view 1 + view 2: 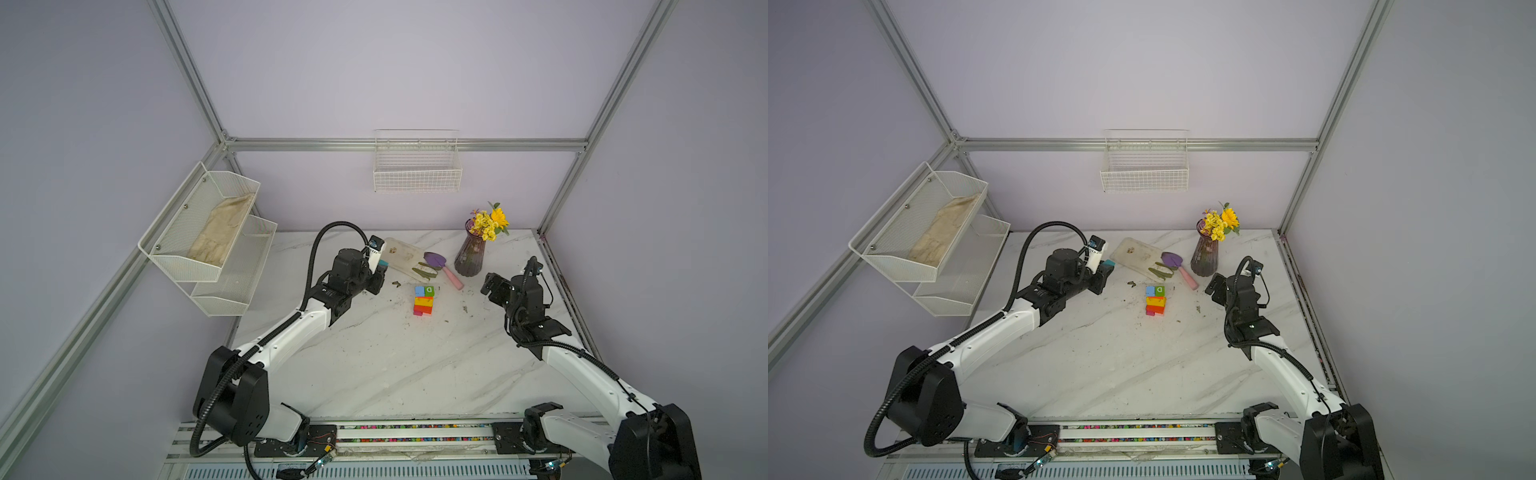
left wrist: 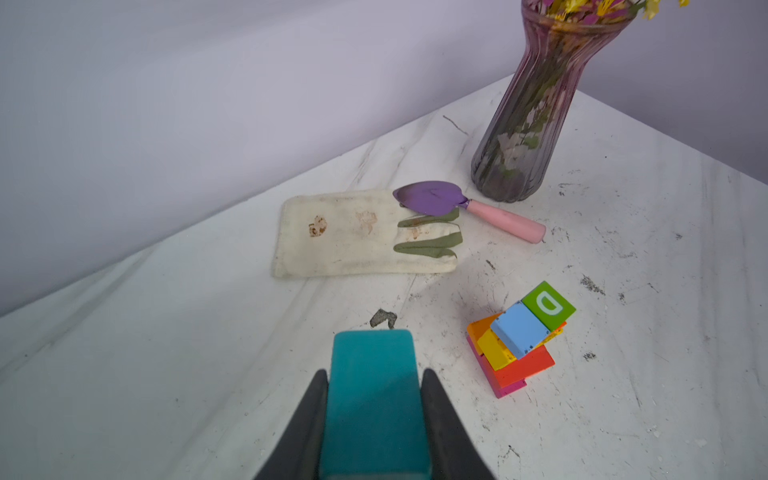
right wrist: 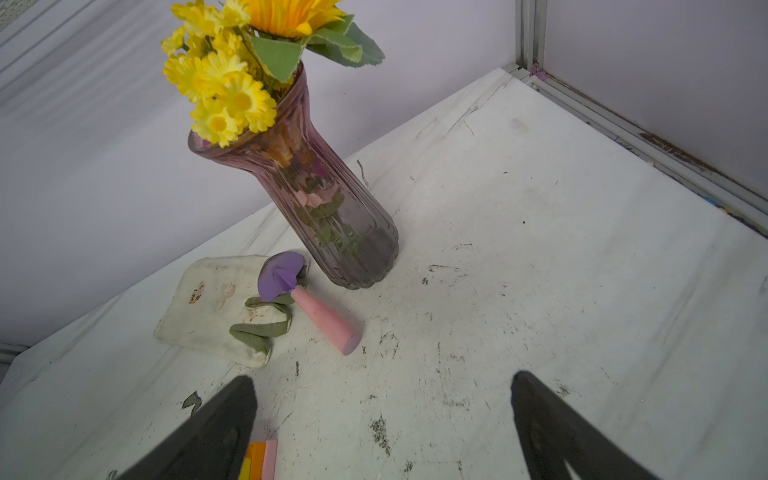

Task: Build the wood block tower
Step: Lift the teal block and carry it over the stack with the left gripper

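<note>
The tower (image 1: 424, 300) (image 1: 1155, 300) stands mid-table in both top views: pink and red wood blocks low, orange and yellow above, a blue block (image 2: 520, 329) and a green "D" block (image 2: 548, 304) side by side on top. My left gripper (image 2: 374, 376) is shut on a teal block (image 2: 374, 399), which sticks out past the fingertips. That gripper (image 1: 380, 270) hovers to the left of the tower. On the tower's right my right gripper (image 3: 382, 380) (image 1: 490, 286) stands open and empty; an edge of the tower (image 3: 262, 459) shows beside one finger.
A soiled white glove (image 1: 405, 255) and a purple trowel with pink handle (image 1: 444, 270) lie behind the tower. A purple vase of yellow flowers (image 1: 471, 253) stands at the back right. White wire baskets hang on the left wall (image 1: 208, 237) and back wall (image 1: 417, 168).
</note>
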### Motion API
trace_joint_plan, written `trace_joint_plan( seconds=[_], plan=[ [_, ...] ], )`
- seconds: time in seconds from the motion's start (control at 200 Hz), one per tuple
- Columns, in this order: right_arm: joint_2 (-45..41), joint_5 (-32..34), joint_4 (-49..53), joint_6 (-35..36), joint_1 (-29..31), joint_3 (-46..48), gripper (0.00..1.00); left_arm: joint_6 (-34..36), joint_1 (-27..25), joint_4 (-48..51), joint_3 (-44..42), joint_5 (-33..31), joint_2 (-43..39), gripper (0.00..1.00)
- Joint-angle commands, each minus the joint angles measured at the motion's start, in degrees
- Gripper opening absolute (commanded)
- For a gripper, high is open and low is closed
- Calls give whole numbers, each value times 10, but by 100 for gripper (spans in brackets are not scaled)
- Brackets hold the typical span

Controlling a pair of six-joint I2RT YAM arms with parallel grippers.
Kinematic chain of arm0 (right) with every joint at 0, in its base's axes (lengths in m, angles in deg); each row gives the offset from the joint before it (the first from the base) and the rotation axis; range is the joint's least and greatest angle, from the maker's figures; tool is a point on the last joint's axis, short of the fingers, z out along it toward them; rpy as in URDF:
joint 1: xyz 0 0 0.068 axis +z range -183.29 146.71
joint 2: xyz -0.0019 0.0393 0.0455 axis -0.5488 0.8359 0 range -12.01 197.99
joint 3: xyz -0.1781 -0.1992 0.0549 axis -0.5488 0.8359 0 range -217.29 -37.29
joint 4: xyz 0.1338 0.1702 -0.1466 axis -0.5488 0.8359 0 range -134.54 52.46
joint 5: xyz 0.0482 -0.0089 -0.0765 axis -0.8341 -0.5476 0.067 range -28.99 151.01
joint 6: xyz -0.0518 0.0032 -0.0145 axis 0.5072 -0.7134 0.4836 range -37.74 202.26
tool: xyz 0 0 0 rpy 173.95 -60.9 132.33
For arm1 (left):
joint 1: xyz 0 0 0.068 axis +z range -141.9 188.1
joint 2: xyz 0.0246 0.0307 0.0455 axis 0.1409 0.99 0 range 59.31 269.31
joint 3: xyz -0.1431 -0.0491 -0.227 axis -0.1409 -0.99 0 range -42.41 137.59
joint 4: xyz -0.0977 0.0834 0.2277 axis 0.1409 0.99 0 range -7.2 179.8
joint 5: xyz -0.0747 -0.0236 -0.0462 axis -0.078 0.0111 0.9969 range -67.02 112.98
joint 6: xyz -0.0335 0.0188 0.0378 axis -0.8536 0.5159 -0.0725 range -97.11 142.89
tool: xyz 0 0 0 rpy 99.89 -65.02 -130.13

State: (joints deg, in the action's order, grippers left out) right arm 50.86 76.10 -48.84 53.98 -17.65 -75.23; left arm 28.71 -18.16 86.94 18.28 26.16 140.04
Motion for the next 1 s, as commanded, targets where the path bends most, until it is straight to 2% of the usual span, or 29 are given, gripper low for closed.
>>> trace_joint_plan(
  seconds=[0.0, 0.045, 0.16, 0.19, 0.325, 0.45, 0.69, 0.815, 0.995],
  plan=[
    [-8, -9, -19, -5, -3, 12, 97, 114, 2, -3, 47, 87, -22, 0],
    [-8, -9, -19, -4, -3, 12, 97, 132, 5, 5, 64, 110, -18, 0],
    [-9, -10, -21, -4, -4, 12, 97, 229, 6, 65, 120, 195, -3, 0],
    [-9, -12, -22, -4, -4, 12, 97, 247, 6, 77, 133, 212, 21, 0],
    [-6, -23, -40, -6, -4, 20, 97, 285, 7, 140, 208, 232, 65, 0],
    [2, -36, -101, 7, -4, 50, 97, 308, 5, 185, 252, 281, 99, 0],
    [-9, -14, -305, 71, -4, 170, 97, 334, 6, 212, 283, 293, 134, 0],
    [30, 10, -337, 78, -4, 172, 97, 347, 5, 236, 302, 297, 153, 0],
    [74, 3, -340, 78, -4, 154, 97, 360, -3, 266, 337, 303, 188, 0]
  ],
)
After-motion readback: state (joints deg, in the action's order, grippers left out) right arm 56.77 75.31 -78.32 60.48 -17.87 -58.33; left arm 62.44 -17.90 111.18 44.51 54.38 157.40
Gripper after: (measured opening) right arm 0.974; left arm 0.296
